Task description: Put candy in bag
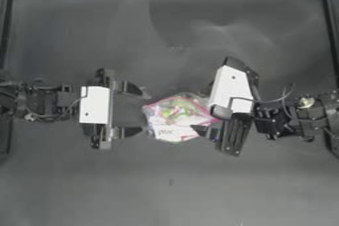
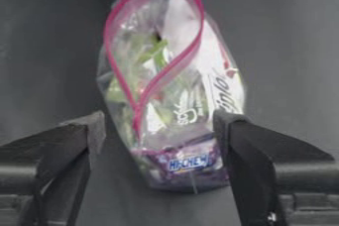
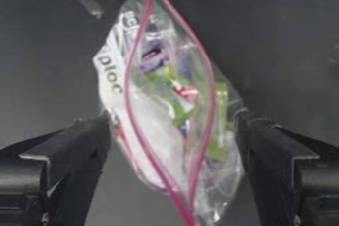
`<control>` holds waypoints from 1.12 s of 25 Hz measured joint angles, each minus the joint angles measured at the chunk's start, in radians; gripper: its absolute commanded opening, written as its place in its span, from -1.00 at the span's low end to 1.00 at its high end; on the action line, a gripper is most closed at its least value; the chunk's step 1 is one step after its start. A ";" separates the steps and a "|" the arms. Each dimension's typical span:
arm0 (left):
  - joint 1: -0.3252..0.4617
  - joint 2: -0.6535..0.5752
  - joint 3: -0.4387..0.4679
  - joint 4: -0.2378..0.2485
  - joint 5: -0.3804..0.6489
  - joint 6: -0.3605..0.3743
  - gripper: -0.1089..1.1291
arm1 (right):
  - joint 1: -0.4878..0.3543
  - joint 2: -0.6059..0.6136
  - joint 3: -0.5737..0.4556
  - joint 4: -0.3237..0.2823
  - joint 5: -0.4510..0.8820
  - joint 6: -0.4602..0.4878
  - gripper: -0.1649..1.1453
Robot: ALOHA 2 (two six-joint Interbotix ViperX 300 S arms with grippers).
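Bag [image 1: 175, 118] sits mid-table between both grippers, mouth gaping, full of sweets. Left gripper [image 1: 136, 110] is spread wide just beside it; right gripper [image 1: 210, 123] straddles its far end, jaws apart. It's floppy, slick plastic, so I'd pinch the pink rim [image 2: 153, 81]. No loose candy visible.

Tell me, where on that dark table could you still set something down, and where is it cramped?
Bare stretches lie between the table's far rim and the arms, and across its near side below them. The middle band is crowded: the bag sits between the left gripper and the right gripper, both open around its ends.
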 measured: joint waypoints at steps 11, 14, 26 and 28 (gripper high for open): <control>0.006 -0.095 0.040 -0.018 0.046 0.000 0.73 | 0.000 -0.107 0.075 -0.021 -0.003 0.008 0.77; 0.006 -0.140 0.061 -0.029 0.051 0.000 0.73 | 0.000 -0.155 0.112 -0.034 -0.011 0.011 0.77; -0.002 -0.333 0.074 -0.051 0.183 0.000 0.69 | 0.000 -0.330 0.253 -0.064 -0.087 0.012 0.75; -0.002 -0.351 0.075 -0.051 0.195 0.000 0.69 | 0.000 -0.356 0.272 -0.066 -0.091 0.012 0.75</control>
